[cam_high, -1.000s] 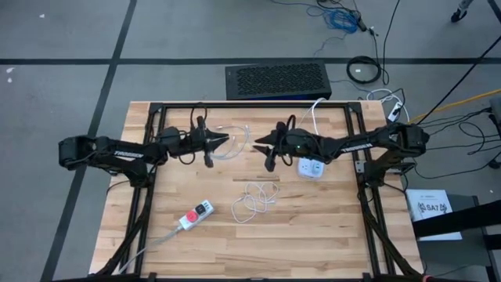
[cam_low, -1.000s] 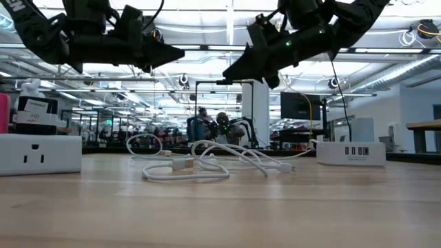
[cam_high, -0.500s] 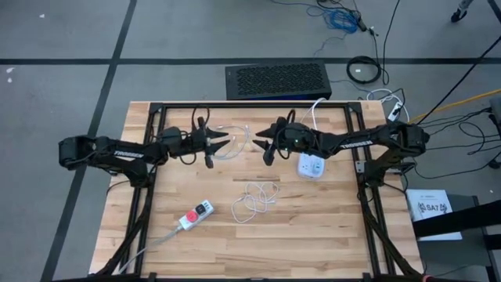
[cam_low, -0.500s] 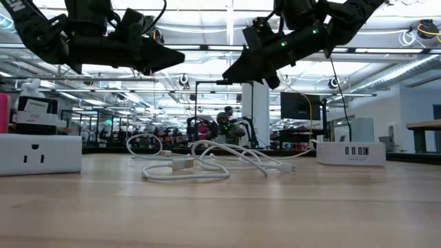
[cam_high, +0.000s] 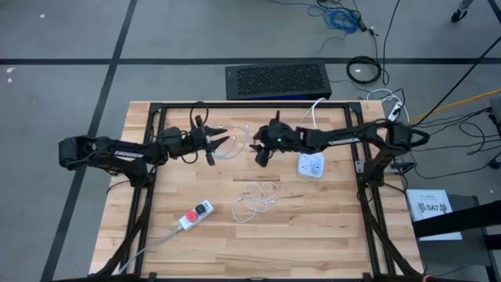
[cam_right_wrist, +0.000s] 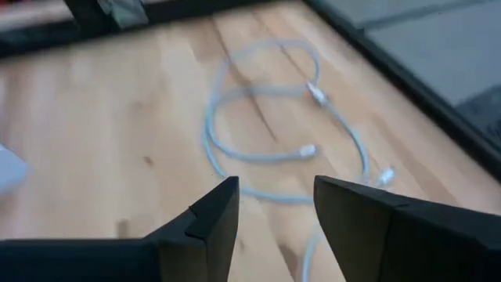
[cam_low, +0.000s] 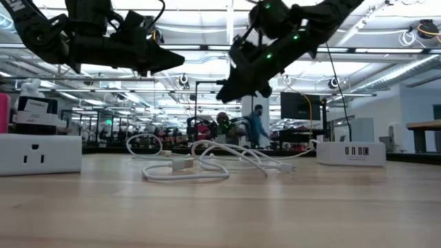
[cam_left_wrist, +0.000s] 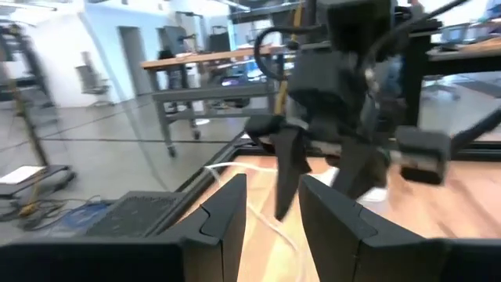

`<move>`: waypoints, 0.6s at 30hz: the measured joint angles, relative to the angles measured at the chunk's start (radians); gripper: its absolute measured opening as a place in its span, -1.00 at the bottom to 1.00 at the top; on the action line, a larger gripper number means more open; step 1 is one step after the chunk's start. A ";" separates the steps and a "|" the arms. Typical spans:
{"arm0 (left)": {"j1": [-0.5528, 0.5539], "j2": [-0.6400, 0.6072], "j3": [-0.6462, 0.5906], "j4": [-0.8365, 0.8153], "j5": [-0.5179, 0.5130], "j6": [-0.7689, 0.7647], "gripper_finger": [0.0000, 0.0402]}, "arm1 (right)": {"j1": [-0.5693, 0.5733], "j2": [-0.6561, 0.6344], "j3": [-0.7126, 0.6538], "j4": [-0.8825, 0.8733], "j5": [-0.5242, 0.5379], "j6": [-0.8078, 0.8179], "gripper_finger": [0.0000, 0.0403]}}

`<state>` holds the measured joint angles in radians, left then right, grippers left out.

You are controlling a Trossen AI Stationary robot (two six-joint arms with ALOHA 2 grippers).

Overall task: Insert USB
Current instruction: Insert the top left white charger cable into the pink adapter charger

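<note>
A white USB cable (cam_high: 234,152) lies looped on the wood at the far middle of the table, with its plugs (cam_right_wrist: 316,94) showing in the right wrist view. A second white cable (cam_high: 255,197) lies coiled nearer the middle. The white USB charger block (cam_high: 311,166) sits on the table to the right, ports showing in the low view (cam_low: 350,151). My left gripper (cam_high: 225,142) hangs open and level above the far cable's left side. My right gripper (cam_high: 256,149) is open and slants down over the same cable (cam_right_wrist: 258,117), facing the left one.
A power strip (cam_high: 196,215) with a pink-red plug-in adapter lies near the table's front left. Black frame rails (cam_high: 153,157) run along both sides. A black box (cam_high: 278,80) stands beyond the far edge. Bare wood lies at the near right.
Both grippers have opened. My right gripper has gone toward the table's left edge, closer to the left gripper, and has tipped downward over the far cable. The cables and the charger block lie as before.
</note>
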<state>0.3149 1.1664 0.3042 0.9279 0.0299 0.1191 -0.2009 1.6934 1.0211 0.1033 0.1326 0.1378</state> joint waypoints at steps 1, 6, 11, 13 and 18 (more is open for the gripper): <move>0.000 0.000 0.000 -0.002 -0.022 0.004 -0.38 | -0.002 0.017 0.023 -0.036 0.000 -0.004 -0.21; 0.027 0.000 0.000 -0.062 -0.065 0.051 -0.38 | -0.014 0.100 0.126 -0.195 0.004 -0.034 -0.21; 0.072 0.000 0.000 -0.064 -0.066 0.054 -0.38 | -0.016 0.123 0.177 -0.297 0.049 -0.045 -0.21; 0.088 0.000 0.000 -0.063 -0.065 0.055 -0.38 | -0.016 0.116 0.186 -0.316 0.050 -0.030 -0.21; 0.104 0.000 0.000 -0.090 -0.020 0.075 -0.38 | -0.013 0.084 0.199 -0.336 0.051 -0.015 -0.21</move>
<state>0.4186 1.1664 0.3046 0.8375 0.0104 0.1944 -0.2138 1.7770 1.2198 -0.2332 0.1839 0.1226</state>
